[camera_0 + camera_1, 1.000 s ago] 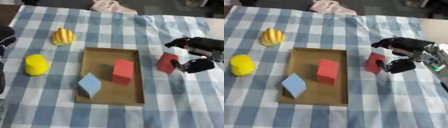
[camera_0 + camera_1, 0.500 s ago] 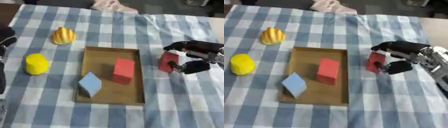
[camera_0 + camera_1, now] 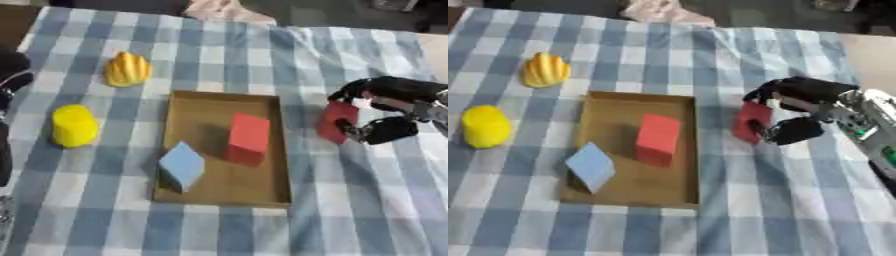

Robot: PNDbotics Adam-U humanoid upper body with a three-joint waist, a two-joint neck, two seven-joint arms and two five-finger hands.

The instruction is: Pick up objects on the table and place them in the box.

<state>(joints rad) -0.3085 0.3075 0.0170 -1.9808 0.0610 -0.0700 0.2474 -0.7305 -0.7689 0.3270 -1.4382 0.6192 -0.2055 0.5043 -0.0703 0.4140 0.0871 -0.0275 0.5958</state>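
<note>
Blue-and-white checked cloth [image 3: 219, 60] covers the whole table, and a shallow brown box [image 3: 197, 107] sits on it near the middle. Inside the box a red block [image 3: 248, 138] stands toward the right side and a light blue block [image 3: 182, 165] leans tilted by the near left wall, one corner up.

My right hand [image 3: 798, 112] comes in from the right and is just beside the box's right wall, outside it. Its fingers curl over the top of a second red block [image 3: 752, 120] while the thumb presses in from below and to the right, so the block is pinched between them (whether it is lifted off the cloth or touching it, I cannot tell).

Left of the box, well apart from it, a yellow cylinder [image 3: 73, 125] lies on the cloth, and farther back a ribbed orange-yellow piece [image 3: 128, 69] rests on its own.

My left hand [image 3: 12, 75] shows only as a dark shape at the left edge; I cannot tell how its fingers stand.

A pinkish bundle [image 3: 226, 10] lies at the far edge of the table.
</note>
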